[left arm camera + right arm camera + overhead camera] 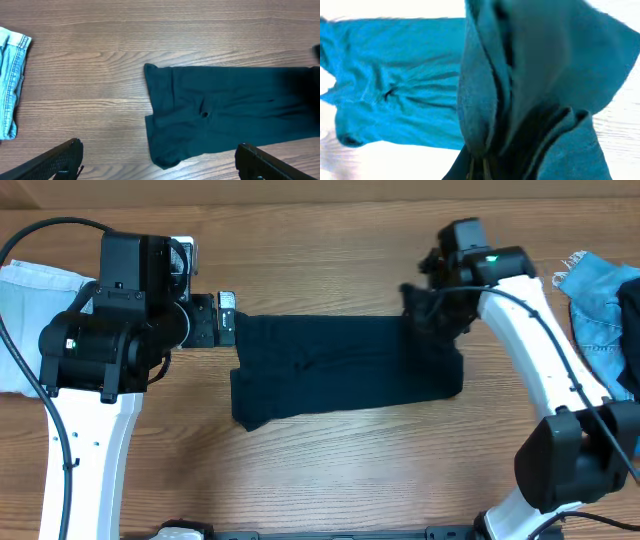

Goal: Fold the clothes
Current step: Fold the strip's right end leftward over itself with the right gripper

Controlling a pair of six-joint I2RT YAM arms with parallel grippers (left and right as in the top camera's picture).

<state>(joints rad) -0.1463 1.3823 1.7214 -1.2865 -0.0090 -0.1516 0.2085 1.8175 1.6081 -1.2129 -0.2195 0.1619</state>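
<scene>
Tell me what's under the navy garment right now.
Only the wooden table shows around the navy garment, which lies flat there. Its right end is bunched up in the shut right gripper. Anything beneath the cloth itself is covered, though no bulge shows.

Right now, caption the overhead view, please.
Right end effector grips navy garment; left end effector open opposite.

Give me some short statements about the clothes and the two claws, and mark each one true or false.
1. The right claw is shut on the dark garment's right end. True.
2. The left claw grips the garment. False: it is open and holds nothing.
3. A pale denim piece lies beside the left arm. True.
4. The dark garment hangs wholly in the air. False: most of it lies flat on the table.
</scene>
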